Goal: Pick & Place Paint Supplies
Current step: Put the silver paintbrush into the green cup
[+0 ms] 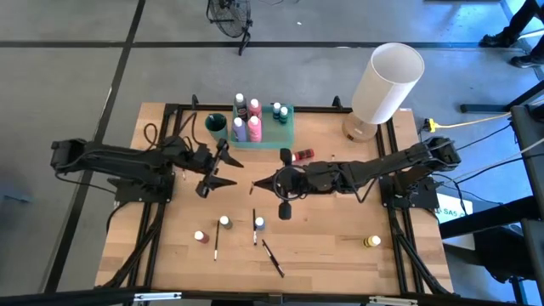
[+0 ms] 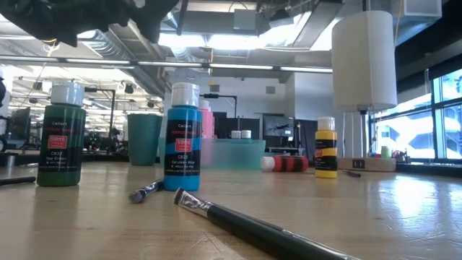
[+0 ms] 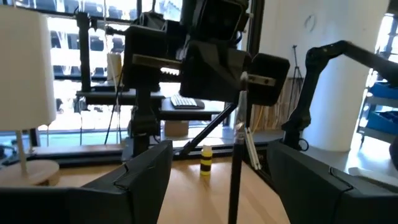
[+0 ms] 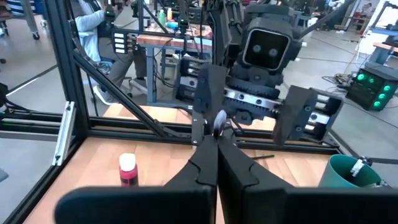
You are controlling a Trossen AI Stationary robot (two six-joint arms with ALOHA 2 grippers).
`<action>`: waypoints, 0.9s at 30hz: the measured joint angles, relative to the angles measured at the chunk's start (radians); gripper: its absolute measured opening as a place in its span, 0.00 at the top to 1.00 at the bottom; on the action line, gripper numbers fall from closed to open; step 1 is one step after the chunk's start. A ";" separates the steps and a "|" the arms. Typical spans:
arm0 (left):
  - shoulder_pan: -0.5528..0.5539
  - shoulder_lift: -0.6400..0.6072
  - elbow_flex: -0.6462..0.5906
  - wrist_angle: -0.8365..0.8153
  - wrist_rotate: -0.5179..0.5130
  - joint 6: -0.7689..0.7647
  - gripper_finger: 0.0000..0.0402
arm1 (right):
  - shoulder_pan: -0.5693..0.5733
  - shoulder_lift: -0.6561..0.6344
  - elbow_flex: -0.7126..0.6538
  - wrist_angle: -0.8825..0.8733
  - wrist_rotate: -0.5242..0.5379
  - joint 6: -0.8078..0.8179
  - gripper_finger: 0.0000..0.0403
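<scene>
Paintbrush (image 3: 237, 163) pinched upright in clenched right gripper (image 1: 254, 184), mid-table, in front of the green tray (image 1: 286, 134); bristle end up, seen between the spread fingers of the left gripper (image 1: 223, 168). Left gripper released, jaws wide, facing the right gripper, tips near but apart; nothing held.

Inside the tray: pink, purple and other capped bottles (image 1: 247, 119). Just beside the tray, a teal cup (image 1: 216, 124); a red bottle (image 1: 301, 155) lying on its side before it.

Farther in front of the tray: green bottle (image 2: 60, 135), blue bottle (image 2: 182, 138), red-pink bottle (image 1: 201, 237), loose brushes (image 1: 272, 257). Yellow bottle (image 1: 372, 242) well apart, toward the right edge.

Wooden tabletop (image 1: 331, 238) on black frame; white lamp (image 1: 385, 82) to the right of the tray. Grey floor, workshop benches, large windows beyond.
</scene>
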 joint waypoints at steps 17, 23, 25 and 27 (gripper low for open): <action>-0.101 0.225 0.095 0.075 -0.002 0.193 0.36 | -0.012 0.000 0.000 -0.003 0.001 0.000 1.00; -0.109 0.284 0.133 0.075 -0.003 0.222 0.36 | -0.013 0.000 0.000 -0.018 0.001 0.000 1.00; -0.109 0.291 0.137 0.075 -0.003 0.222 0.36 | -0.013 0.000 0.000 -0.021 0.001 0.000 1.00; -0.109 0.299 0.142 0.076 -0.004 0.222 0.37 | -0.013 0.000 -0.001 -0.021 0.001 0.000 1.00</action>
